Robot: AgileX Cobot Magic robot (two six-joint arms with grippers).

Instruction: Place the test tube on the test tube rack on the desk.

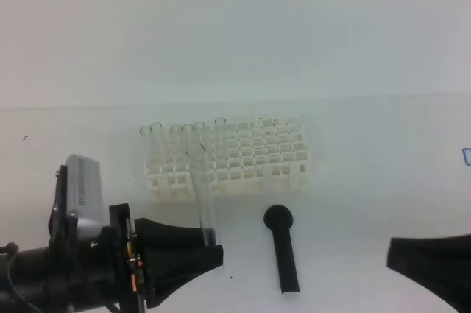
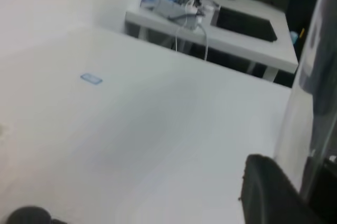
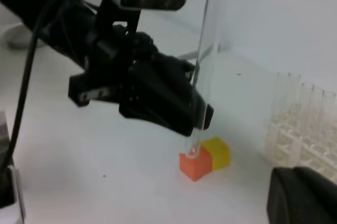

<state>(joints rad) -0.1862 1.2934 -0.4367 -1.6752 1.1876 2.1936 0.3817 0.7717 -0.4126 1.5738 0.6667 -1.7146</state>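
My left gripper [image 1: 213, 243] is shut on the lower part of the test tube [image 1: 201, 191], a clear glass tube held upright a little in front of the test tube rack [image 1: 243, 158]. The white rack stands on the desk [image 1: 368, 180] and holds several other clear tubes at its left end. In the right wrist view the left gripper [image 3: 202, 121] holds the tube [image 3: 204, 60] upright, its bottom end above the desk. My right gripper [image 1: 394, 252] is low at the front right, away from the rack; its jaws are not clear.
A black round-headed tool [image 1: 283, 250] lies on the desk in front of the rack. Orange and yellow blocks [image 3: 204, 159] sit behind the held tube in the right wrist view. A small blue mark [image 1: 466, 155] is at the right edge.
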